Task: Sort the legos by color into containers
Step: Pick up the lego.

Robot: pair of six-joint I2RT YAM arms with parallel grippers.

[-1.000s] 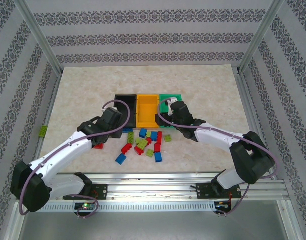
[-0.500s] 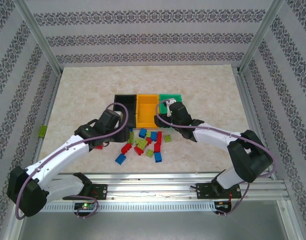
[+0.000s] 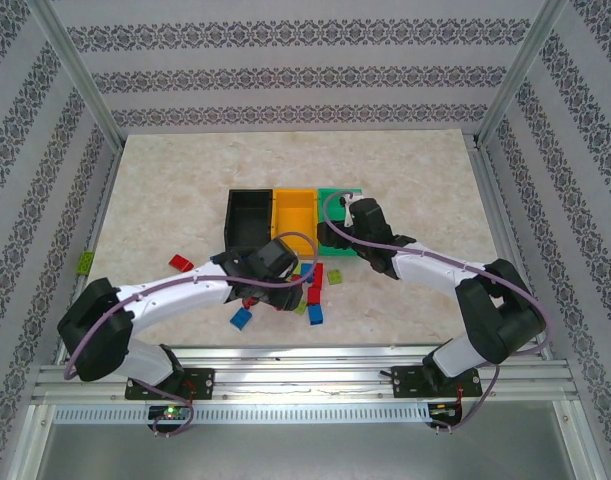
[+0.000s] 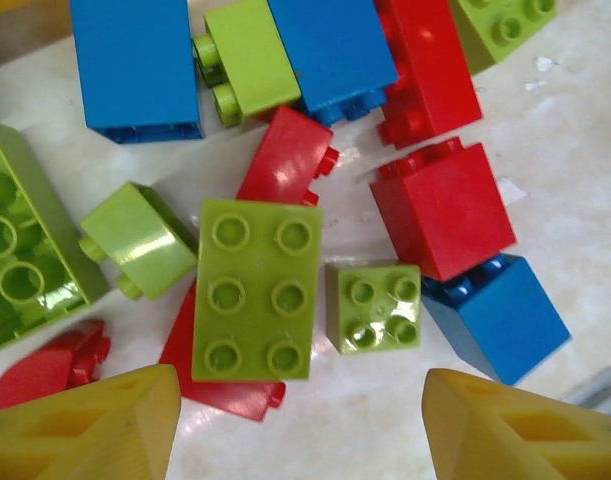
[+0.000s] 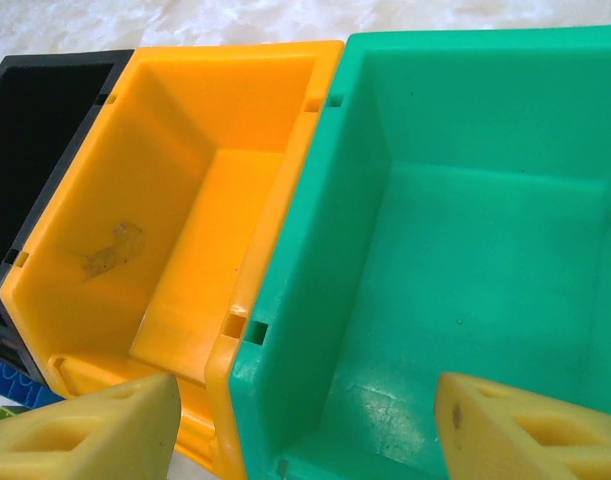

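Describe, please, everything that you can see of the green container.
The green container is a small rectangular open-top bin of smooth, slightly glossy plastic, with small notches cut in its rim. It stands upright on the table, at the right end of the row of bins. Its left wall presses against the orange container. No brick shows on the part of its floor that is visible. The right gripper hovers open over its near edge, and I cannot tell whether it touches the bin.
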